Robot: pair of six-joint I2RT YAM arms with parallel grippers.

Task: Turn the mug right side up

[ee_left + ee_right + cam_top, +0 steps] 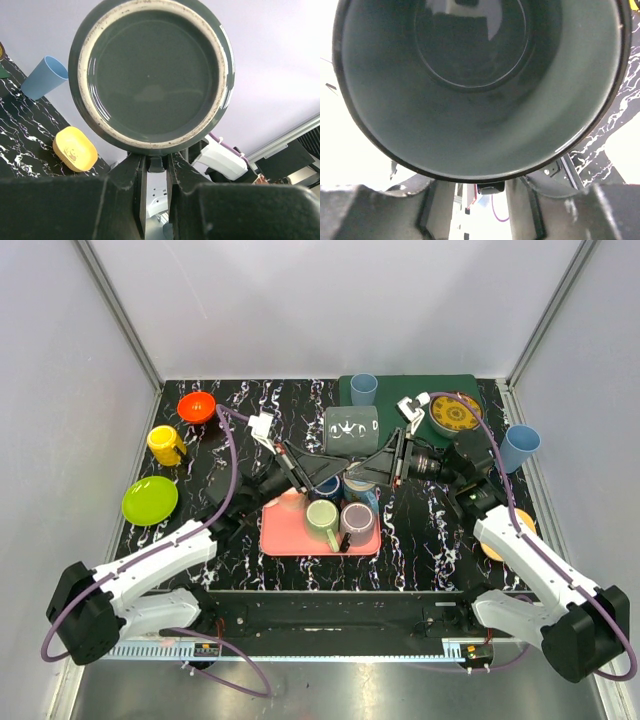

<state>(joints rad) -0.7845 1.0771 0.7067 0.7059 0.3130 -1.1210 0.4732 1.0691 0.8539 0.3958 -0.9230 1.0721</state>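
One glossy dark-grey mug [350, 429], sideways

Top camera looks down from the near side over the whole counter [420, 540]. Both wrist cameras crowd the mug [350, 428]: left sees its base, right its mouth.

Enclosure seen from above, with the black, white-veined marbled table [420, 540] as reference. Behind the table stands a plain pale grey rear wall [330, 300]. A matching left wall [50, 440] and right wall [600, 390] flank it, joined to the rear wall by slanting metal corner posts [120, 315]. A black mounting rail [330, 615] runs along the table's near edge. Nearer than the rail lies what may be a brushed steel floor [330, 690]. Lighting is even and diffuse.
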